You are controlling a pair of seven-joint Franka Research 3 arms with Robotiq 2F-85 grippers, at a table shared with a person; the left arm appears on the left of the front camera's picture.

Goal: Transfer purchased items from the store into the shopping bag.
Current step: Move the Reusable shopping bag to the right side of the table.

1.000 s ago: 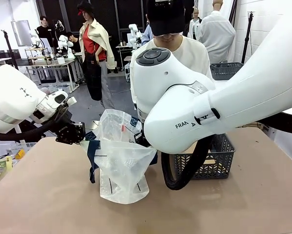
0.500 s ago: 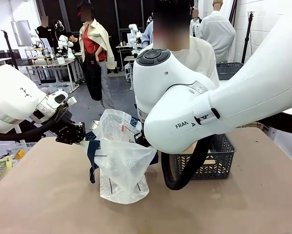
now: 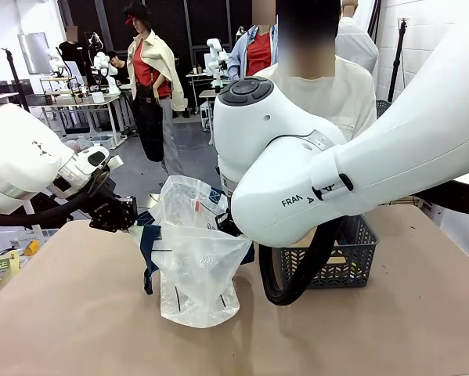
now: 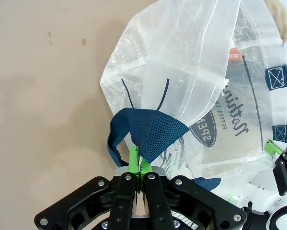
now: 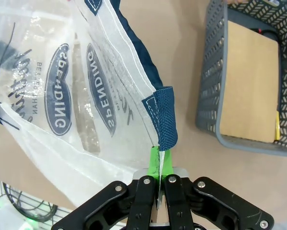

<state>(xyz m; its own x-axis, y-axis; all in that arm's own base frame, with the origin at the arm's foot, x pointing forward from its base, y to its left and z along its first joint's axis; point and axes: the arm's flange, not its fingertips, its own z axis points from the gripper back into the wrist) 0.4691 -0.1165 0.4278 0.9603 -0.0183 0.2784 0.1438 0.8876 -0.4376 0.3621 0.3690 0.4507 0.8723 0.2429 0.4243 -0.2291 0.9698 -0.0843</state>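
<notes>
The shopping bag [image 3: 195, 262], translucent white with navy handles and dark print, stands on the table, held open between both grippers. My left gripper [image 3: 123, 213] is shut on the bag's left rim at a navy handle [image 4: 145, 132]. In its wrist view the left gripper [image 4: 139, 165] has its green pads pressed together on the rim. My right gripper [image 5: 159, 165] is shut on the opposite rim by the other navy handle [image 5: 163, 120]. In the front view it is hidden behind my right arm [image 3: 297, 172]. I cannot make out any purchased items inside the bag.
A dark grey mesh basket [image 3: 340, 262] stands on the table right of the bag. A flat brown cardboard item lies in it, with a thin yellow strip at one wall. A person [image 3: 328, 78] stands at the far side. Bare tan tabletop [image 3: 77, 313] lies in front.
The person behind my right arm has straightened up and shifted right. Both arms and the bag have stayed where they were.
</notes>
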